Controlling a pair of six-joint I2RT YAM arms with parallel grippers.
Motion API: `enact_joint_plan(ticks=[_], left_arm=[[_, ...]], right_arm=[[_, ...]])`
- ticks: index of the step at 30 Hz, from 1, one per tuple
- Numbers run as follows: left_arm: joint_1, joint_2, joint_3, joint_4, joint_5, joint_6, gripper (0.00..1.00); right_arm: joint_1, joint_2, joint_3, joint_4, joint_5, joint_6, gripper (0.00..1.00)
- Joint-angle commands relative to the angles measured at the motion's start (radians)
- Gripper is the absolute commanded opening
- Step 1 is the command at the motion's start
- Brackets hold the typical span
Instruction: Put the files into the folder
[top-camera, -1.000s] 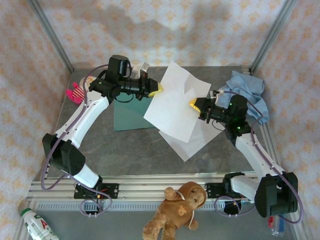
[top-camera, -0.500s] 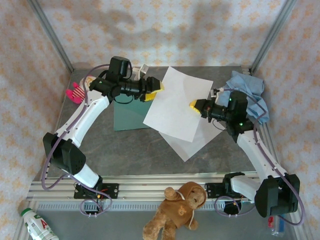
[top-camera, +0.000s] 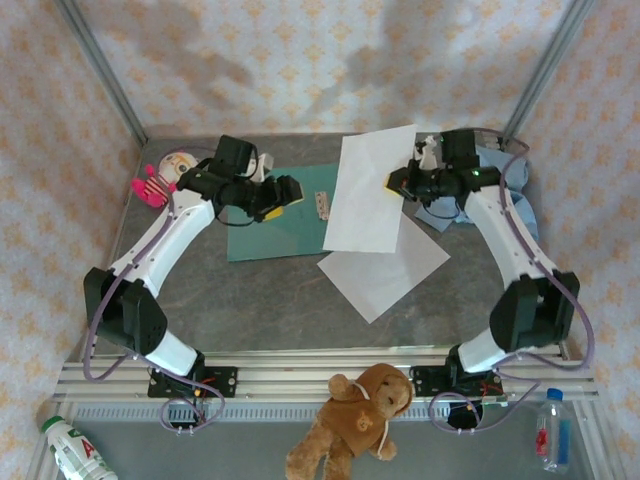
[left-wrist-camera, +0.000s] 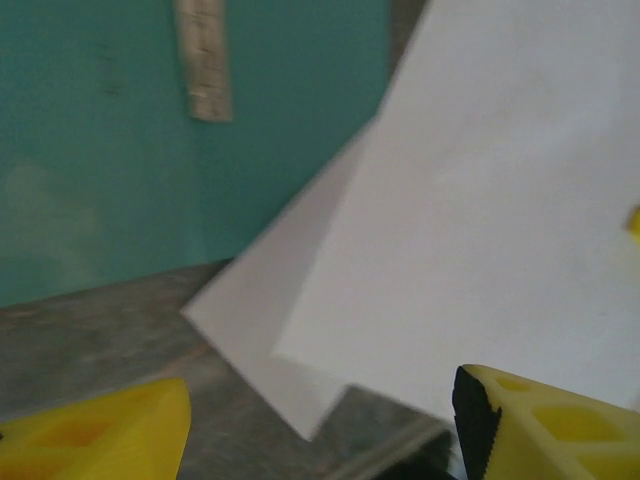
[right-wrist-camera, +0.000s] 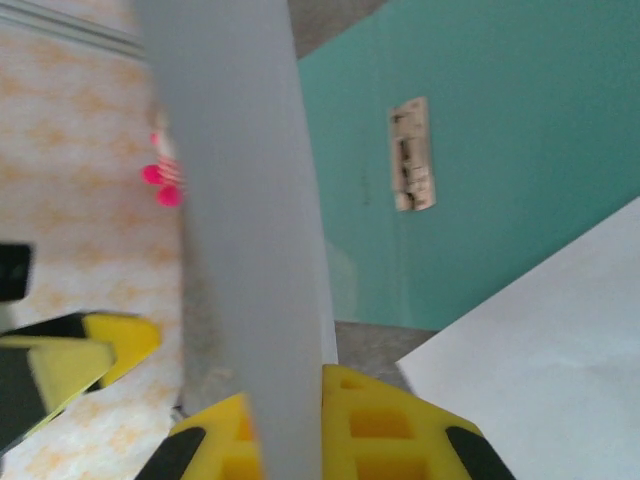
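Note:
The teal folder lies flat on the table, a pale strip on it near its middle. My right gripper is shut on the right edge of one white file and holds it raised, its left part over the folder's right end. In the right wrist view this file stands edge-on between the yellow fingers. The second file lies flat on the table to the folder's right. Above the folder, my left gripper is open with nothing between its fingers.
A light blue cloth lies at the back right behind the right arm. A pink toy sits at the back left. Below the table's front rail are a teddy bear and two bottles.
The left gripper has let go of the raised file and drawn back left over the folder. The right gripper has closed on that file and carried it toward the back of the table.

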Motion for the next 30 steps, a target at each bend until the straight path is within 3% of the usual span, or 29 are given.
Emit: enact_joint_plan(ticks=[1,5,9,16,20,30], left_arm=[[0.031,-0.126,-0.071,-0.041,-0.246,0.040,0.72],[0.072,-0.253,-0.207,-0.027,-0.398,0.043,0.74],[0.104,-0.373,-0.322,-0.027,-0.482,0.070,0.76],[0.144,-0.501,-0.449,-0.032,-0.512,0.082,0.77],[0.157,-0.504,-0.462,-0.050,-0.472,0.066,0.77],[0.160,-0.506,-0.534,-0.023,-0.361,0.040,0.77]], right_arm=[[0.032,0.086,0.132,-0.116,0.112,-0.086,0.00],[0.114,0.222,0.315,-0.176,0.161,-0.120,0.00],[0.205,0.351,0.509,-0.242,0.225,-0.187,0.00],[0.330,0.552,0.837,-0.344,0.199,-0.272,0.00],[0.362,0.590,0.897,-0.331,0.216,-0.311,0.00],[0.371,0.760,0.942,-0.260,0.659,-0.466,0.00]])
